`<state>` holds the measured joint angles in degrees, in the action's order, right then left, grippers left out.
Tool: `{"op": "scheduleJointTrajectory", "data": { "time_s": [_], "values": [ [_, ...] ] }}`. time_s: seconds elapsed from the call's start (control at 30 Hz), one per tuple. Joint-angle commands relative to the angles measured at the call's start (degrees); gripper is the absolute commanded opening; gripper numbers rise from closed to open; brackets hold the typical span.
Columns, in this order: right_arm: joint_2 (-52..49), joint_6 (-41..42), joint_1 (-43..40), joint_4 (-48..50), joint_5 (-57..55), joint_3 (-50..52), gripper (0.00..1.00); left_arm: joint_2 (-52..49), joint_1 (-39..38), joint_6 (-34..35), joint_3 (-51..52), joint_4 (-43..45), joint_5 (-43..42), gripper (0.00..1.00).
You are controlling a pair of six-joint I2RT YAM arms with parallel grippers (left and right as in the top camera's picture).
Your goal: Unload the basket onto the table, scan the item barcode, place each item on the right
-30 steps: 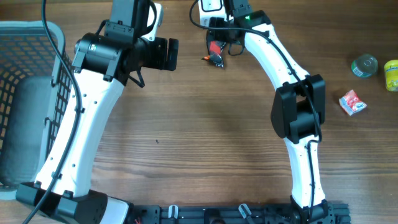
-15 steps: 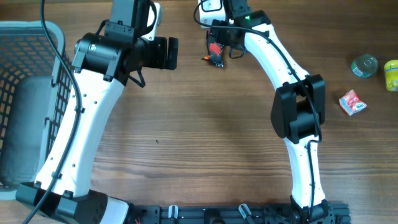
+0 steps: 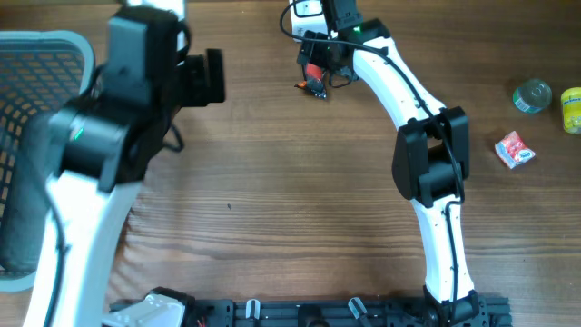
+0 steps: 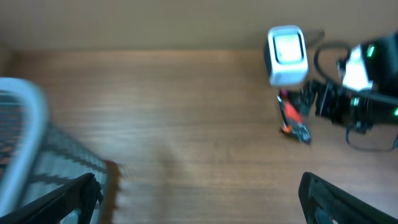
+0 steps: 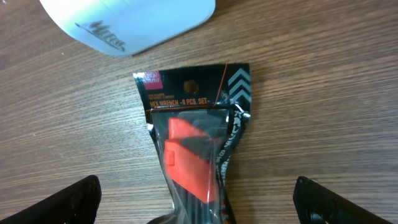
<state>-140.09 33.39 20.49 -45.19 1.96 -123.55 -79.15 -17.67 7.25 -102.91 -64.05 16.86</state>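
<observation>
The item is a hex wrench set (image 5: 198, 146) in a black and clear pack with an orange holder, lying flat on the wooden table. In the overhead view the pack (image 3: 314, 82) sits at the far edge, just below the white barcode scanner (image 3: 309, 9). My right gripper (image 5: 199, 205) is open, one finger on each side of the pack and well apart from it. The scanner's white head (image 5: 130, 18) is right above the pack's label. My left gripper (image 4: 199, 202) is open and holds nothing, over bare table near the basket. From its blurred view the pack (image 4: 293, 119) lies far off.
A grey plastic basket (image 3: 45, 54) fills the left edge. At the far right are a green can (image 3: 532, 95), a yellow object (image 3: 572, 109) and a red and white packet (image 3: 515, 150). The right arm (image 3: 427, 154) stretches across the right half.
My left arm has swung left toward the basket, blurring its view. The right gripper has spread a little wider around the pack, which stays on the table.
</observation>
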Motion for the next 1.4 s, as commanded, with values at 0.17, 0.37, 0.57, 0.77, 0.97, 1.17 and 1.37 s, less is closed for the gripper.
{"op": "scheduleJointTrajectory", "data": {
  "time_s": [0.17, 0.37, 0.57, 0.77, 0.97, 1.17, 1.37],
  "values": [
    [-4.5, 0.24, 1.2, 1.88, -2.14, 0.13, 0.99, 10.78, 0.07, 1.01, -0.26, -3.23, 7.04, 1.0],
    [-6.73, 1.51, 1.22, 1.25, -2.32, 0.13, 1.0, 14.12, 0.07, 5.68, -0.26, -8.63, 12.0, 1.0],
    [-8.52, 1.55, 1.22, 2.6, -2.29, 0.11, 0.99, 15.5, 0.07, 5.68, -0.26, -10.69, 12.0, 1.0],
    [-9.97, -2.62, 1.7, 3.45, -5.29, 0.13, 0.99, 15.52, 0.07, 5.66, -0.24, -11.32, 13.64, 1.0],
    [-9.73, -12.52, 1.84, -1.81, -9.97, 0.11, 1.0, 15.52, 0.07, 5.7, -0.24, -11.47, 13.68, 1.0],
    [-1.6, -12.11, 1.73, -6.58, -11.15, 0.11, 1.0, 15.52, 0.07, 5.7, -0.15, -11.52, 13.68, 1.0],
    [11.58, -14.16, 1.75, -5.77, -11.39, 0.11, 1.0, 15.52, 0.07, 6.84, -0.15, -12.35, 13.68, 1.0]
  ]
}}
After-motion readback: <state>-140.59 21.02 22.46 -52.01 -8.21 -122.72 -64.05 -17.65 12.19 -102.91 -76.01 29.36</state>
